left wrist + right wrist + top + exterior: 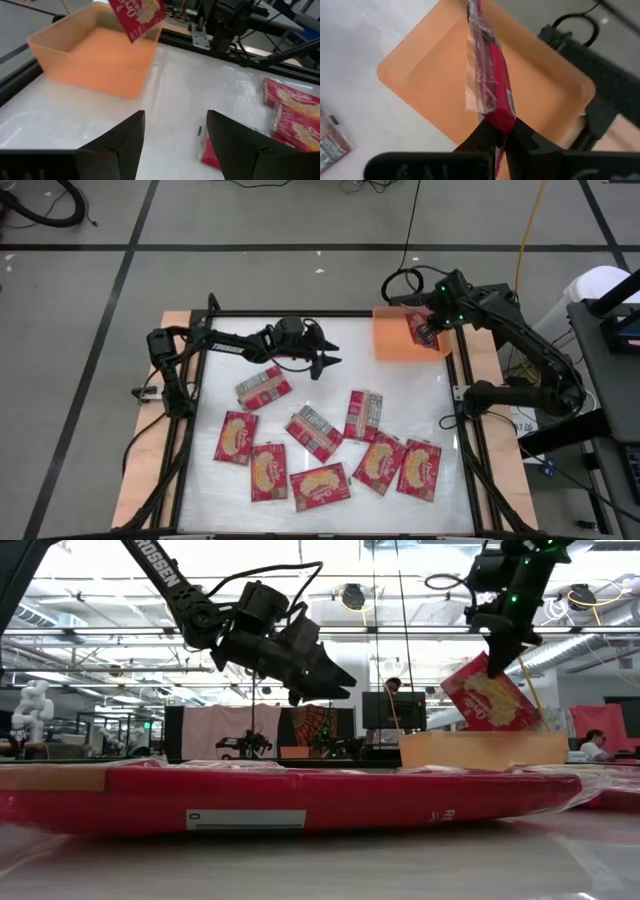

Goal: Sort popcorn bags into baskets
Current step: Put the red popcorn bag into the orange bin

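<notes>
Right gripper (501,131), fingers pinched on one edge of a hanging popcorn bag (487,75) above the orange tray (425,75), should lower before releasing; left gripper (322,360) waits open over the table.

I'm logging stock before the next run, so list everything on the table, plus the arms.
loose popcorn bags: eight, red, flat on the table's near half, three with the grey-white panel up
held popcorn bag: one, red, hanging over the tray
tray: one, orange, far right corner of the table, nothing lying in it
table: one, white top, dark frame
left gripper: one, dark, open, in the air over the table's far middle
right gripper: one, dark, shut on the held popcorn bag above the tray
</notes>
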